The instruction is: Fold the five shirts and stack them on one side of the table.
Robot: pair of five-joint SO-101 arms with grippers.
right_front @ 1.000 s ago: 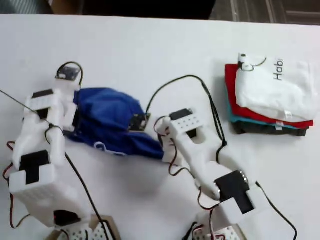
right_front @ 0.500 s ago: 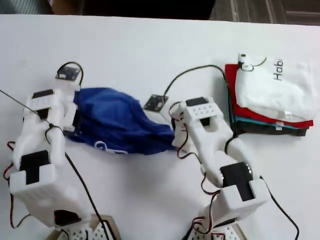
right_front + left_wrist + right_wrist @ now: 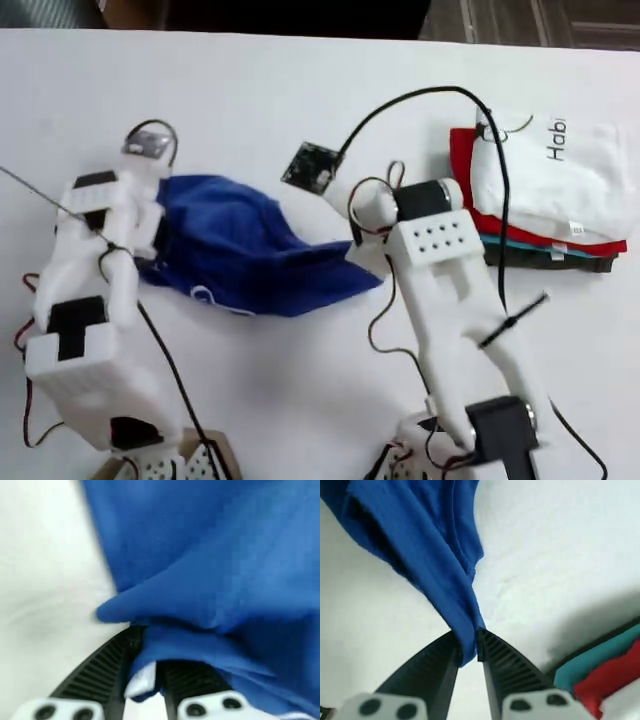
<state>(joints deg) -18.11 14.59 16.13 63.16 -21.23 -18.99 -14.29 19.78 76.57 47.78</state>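
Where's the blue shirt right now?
High view: blue shirt sits left of centre, held between the left gripper and right gripper, left of the folded stack.

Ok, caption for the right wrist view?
Right arm's jaws shut on a bunched edge of the blue shirt above the white table, stack of folded shirts nearby.

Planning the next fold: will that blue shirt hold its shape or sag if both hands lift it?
Probably sags: the blue shirt bunches and stretches between the left hand and right hand. Likely light, since small pinches hold it.
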